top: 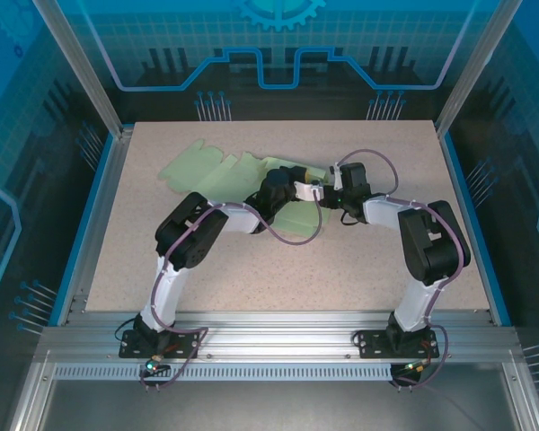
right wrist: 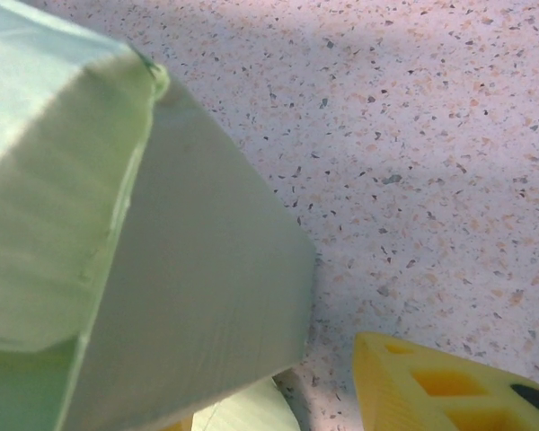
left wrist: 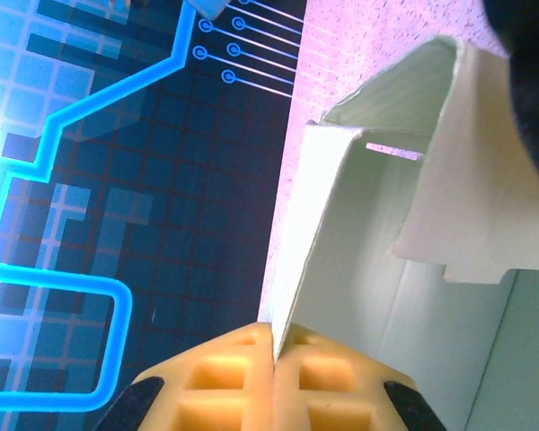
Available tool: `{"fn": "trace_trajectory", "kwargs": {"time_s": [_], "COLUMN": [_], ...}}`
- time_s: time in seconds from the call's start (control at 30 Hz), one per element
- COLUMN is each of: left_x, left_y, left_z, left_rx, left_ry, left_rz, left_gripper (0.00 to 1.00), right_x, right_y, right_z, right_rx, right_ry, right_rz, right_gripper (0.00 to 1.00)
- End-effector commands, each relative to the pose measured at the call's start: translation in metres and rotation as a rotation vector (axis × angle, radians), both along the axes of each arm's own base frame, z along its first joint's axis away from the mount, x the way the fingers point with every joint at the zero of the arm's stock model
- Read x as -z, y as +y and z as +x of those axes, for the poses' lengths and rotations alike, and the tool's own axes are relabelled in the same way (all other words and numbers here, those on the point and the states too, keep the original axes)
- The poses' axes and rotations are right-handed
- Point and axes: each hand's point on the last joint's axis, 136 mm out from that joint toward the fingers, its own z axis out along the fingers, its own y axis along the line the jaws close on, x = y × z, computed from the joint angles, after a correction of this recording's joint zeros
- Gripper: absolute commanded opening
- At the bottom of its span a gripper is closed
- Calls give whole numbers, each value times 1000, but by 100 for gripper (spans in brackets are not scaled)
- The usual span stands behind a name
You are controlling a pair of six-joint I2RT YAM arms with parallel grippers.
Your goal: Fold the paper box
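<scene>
Paper box at an early stage of folding, lying on the desk toward its far-left half. From the top external camera most of the pale green blank is flat, its flaps spread out to the left. Only the right-hand part, where both arms meet, is raised. Left claw is clenched on the box: in the left wrist view its yellow fingers pinch the thin edge of an upright panel, and further panels stand at angles behind it, forming a partial corner. Right claw is released. In the right wrist view its yellow fingers stand well apart, with a creased, lifted section of the box rising just beside them and bare desk showing between paper and finger. Judged from this, one wall or corner is being erected. The other walls and flaps are not yet raised or tucked, so most of the task lies ahead.
</scene>
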Motion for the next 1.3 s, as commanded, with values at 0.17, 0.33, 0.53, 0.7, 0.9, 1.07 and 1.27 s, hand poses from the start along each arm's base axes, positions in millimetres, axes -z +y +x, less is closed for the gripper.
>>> {"fn": "trace_trajectory", "kwargs": {"time_s": [0.17, 0.33, 0.53, 0.7, 0.9, 1.07, 1.27], "left_x": [16, 15, 3, -6, -47, -107, -183], "left_y": [-26, -27, -25, -24, -16, -7, 23], "left_z": [-40, -40, -31, -29, -28, -39, -45], "left_rx": [161, 161, 123, 111, 45, 27, -88], "left_ry": [215, 230, 215, 211, 224, 262, 307], "left_rz": [-46, -52, -93, -123, -262, -441, -723], "left_gripper": [0, 0, 0, 12, 69, 99, 99], "right_x": [-28, -25, -23, -21, -22, -26, -38], "right_y": [13, 1, -14, -22, -20, -21, -24], "right_z": [16, 11, 4, 3, 3, 0, -7], "right_rx": [-23, 37, 125, 174, 176, 179, 189], "right_ry": [-128, -123, -107, -104, -105, -106, -123], "right_rz": [4, -25, -90, -117, -172, -188, -190], "right_gripper": [46, 39, 26, 17, 11, 8, 2]}}
